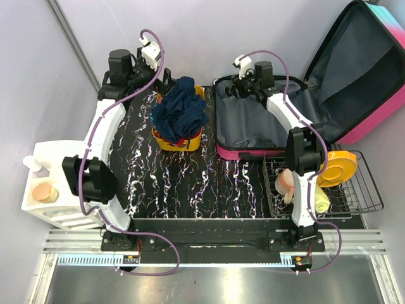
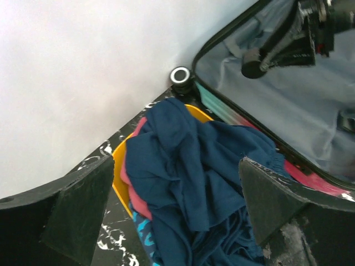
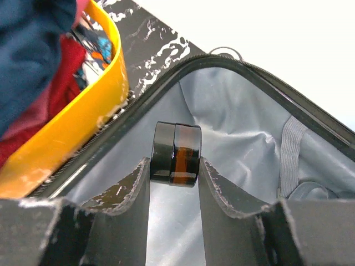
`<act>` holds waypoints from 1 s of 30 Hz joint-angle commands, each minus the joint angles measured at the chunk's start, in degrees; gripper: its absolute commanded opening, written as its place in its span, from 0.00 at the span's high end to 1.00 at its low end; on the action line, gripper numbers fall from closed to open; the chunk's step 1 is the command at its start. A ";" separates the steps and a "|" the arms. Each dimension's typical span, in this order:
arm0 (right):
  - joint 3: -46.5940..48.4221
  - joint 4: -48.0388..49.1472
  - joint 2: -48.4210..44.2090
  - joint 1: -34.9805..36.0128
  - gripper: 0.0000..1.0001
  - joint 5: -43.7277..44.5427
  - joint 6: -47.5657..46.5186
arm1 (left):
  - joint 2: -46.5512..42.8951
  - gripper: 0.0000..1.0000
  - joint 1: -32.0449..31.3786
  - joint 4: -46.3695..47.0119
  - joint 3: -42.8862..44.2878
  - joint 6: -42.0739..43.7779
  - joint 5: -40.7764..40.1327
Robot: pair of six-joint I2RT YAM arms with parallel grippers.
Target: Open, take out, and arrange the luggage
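The luggage (image 1: pixel 250 130) lies open at the back right, grey lining up, its pink-edged lid (image 1: pixel 361 69) leaning back to the right. My right gripper (image 1: pixel 235 88) is inside the far left corner of the luggage, shut on a small dark amber jar (image 3: pixel 176 154) with a black lid, held well above the lining (image 3: pixel 233 127). The jar also shows in the left wrist view (image 2: pixel 252 62). My left gripper (image 1: pixel 166 85) is open and empty, with its fingers (image 2: pixel 77 205) spread above a heap of dark blue cloth (image 2: pixel 194 166).
The cloth heap fills a yellow-orange bin (image 1: pixel 180 140) just left of the luggage, with pink and patterned fabric (image 2: pixel 136 194) underneath. A wire rack (image 1: pixel 354 190) at the right holds a yellow plate (image 1: pixel 338 168) and small items. A white organiser (image 1: pixel 44 187) stands at the left.
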 commanded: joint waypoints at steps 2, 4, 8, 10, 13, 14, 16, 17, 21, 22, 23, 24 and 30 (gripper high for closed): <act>-1.96 4.26 -9.22 -2.04 1.00 -4.61 17.42 | -5.15 0.01 0.13 9.32 -4.84 -1.20 13.99; -2.93 5.05 -12.10 -2.57 1.00 -7.67 21.92 | -5.24 0.01 -0.22 10.56 -5.90 -1.28 15.94; -8.10 8.21 -16.69 -2.92 1.00 -13.13 32.54 | -5.50 0.01 -1.19 14.51 -9.14 0.29 22.27; -9.87 9.18 -18.53 -2.92 1.00 -17.24 35.91 | -5.50 0.01 -3.20 14.61 -10.03 3.89 22.11; -14.43 14.18 -20.81 -2.92 1.00 -22.26 41.71 | -5.77 0.01 -6.72 16.01 -12.31 10.83 21.05; -16.45 16.98 -21.26 -2.84 1.00 -23.59 43.55 | -6.20 0.01 -7.51 18.80 -14.58 12.15 20.35; -18.04 19.10 -22.23 -2.92 1.00 -26.40 45.14 | -6.56 0.01 -10.24 21.89 -16.79 15.84 19.12; -19.09 20.59 -22.41 -3.01 1.00 -27.37 46.45 | -6.56 0.01 -11.11 23.21 -18.11 17.33 18.25; -20.07 22.89 -22.41 -2.92 1.00 -31.07 49.63 | -6.21 0.01 -15.42 26.90 -20.66 23.49 16.05; -20.24 23.50 -22.58 -2.92 1.00 -32.38 50.24 | -5.95 0.01 -15.86 27.96 -21.45 23.85 15.60; -20.85 24.81 -22.58 -3.01 1.00 -33.00 51.29 | -5.60 0.01 -16.22 29.97 -21.63 24.03 14.73; -21.12 25.35 -22.58 -2.93 1.00 -33.53 51.65 | -5.42 0.01 -17.00 30.77 -21.72 23.77 14.46; -23.06 27.02 -23.46 -2.75 1.00 -36.43 51.74 | -3.66 0.01 -17.28 35.17 -21.28 19.20 13.75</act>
